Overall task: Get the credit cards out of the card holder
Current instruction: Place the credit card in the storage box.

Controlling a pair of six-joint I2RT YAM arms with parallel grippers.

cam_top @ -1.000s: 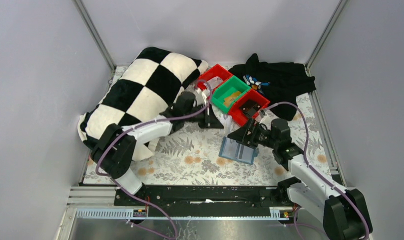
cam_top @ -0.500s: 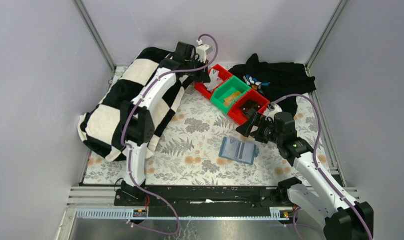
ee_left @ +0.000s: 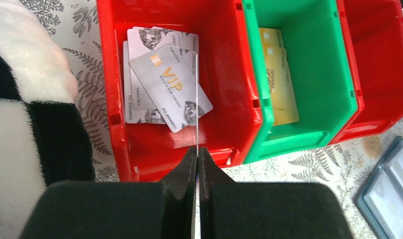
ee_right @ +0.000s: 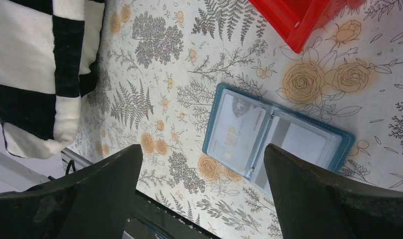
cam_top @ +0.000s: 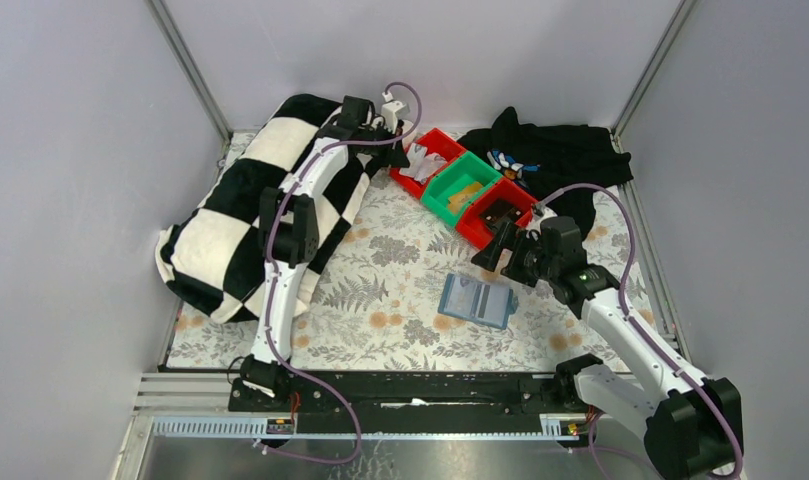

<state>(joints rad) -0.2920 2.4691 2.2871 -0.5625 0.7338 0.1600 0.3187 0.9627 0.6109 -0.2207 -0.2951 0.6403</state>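
Card holder, top view: lying open and flat on the flowery counter, on the arm-base side of the green bin, well apart from it
bins, top view: one red bin butts up against the green bin's far-left side and a second red bin against its near-right side, so it's one slanted row
left pincer, top view: hanging over the far-left red bin, just left of the green bin, arm stretched across the checkered pillow
right pincer, top view: near-right of the green bin, just past the second red bin
black cloth, top view: crumpled up to the right of the green bin
left pincer, left wrist view: jaws squeezed together on an edge-on card, which only shows as a thin pale line poking out from the tips, over the red bin left of the green bin
credit cards, left wrist view: loose silver pile in that same red bin, top one says VIP in gold
gold cards, left wrist view: overlapped inside the green bin itself
right pincer, right wrist view: jaws spread wide, nothing in them, card holder showing on the counter between them
card holder, right wrist view: teal rim, clear pockets, a silver VIP card in one panel; the other panel looks pale, can't tell what's in it
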